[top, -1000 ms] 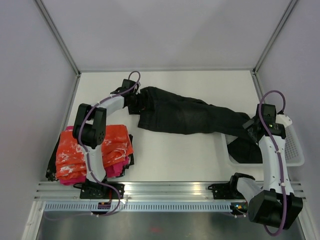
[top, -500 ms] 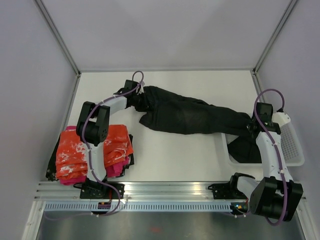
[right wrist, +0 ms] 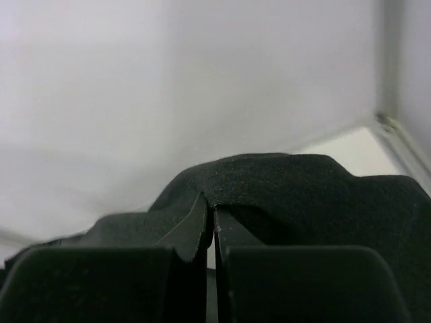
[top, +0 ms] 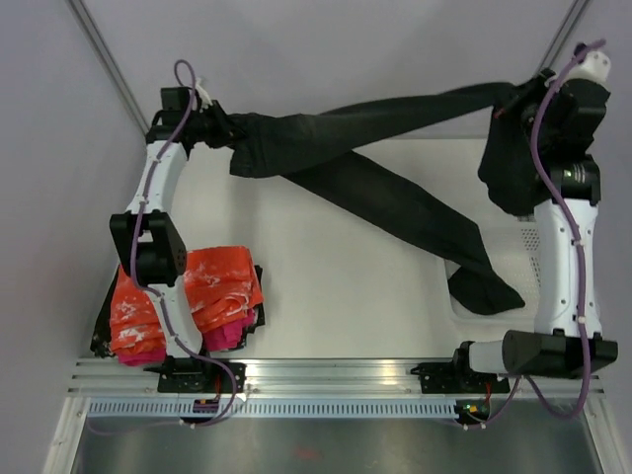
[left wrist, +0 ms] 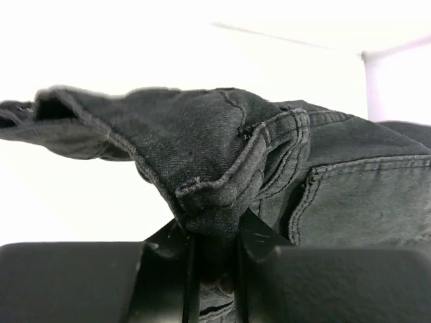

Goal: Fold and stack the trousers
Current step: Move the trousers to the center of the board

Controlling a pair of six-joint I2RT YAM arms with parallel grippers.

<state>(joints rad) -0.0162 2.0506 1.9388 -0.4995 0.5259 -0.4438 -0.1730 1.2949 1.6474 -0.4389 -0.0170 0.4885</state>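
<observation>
- Top view: bright, even and sharp. Only faint soft shadows on the white table (top: 326,296), plus a bit of glare on the near metal rail (top: 336,371).
- Left wrist: background totally blown out white. The trousers (left wrist: 222,155) stitching is crisp, but their left end goes blurry.
- Right wrist: greyer, softer, trousers nearly featureless black.

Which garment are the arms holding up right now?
The black trousers, clamped by the left gripper and right gripper; the orange garment and pink garment lie piled near-left.

Left claw (top: 225,128) and right claw (top: 513,104) have closed on the trousers (top: 395,202) and risen. The trousers, previously flat on the worktop (top: 326,296), now hang stretched between them.
</observation>
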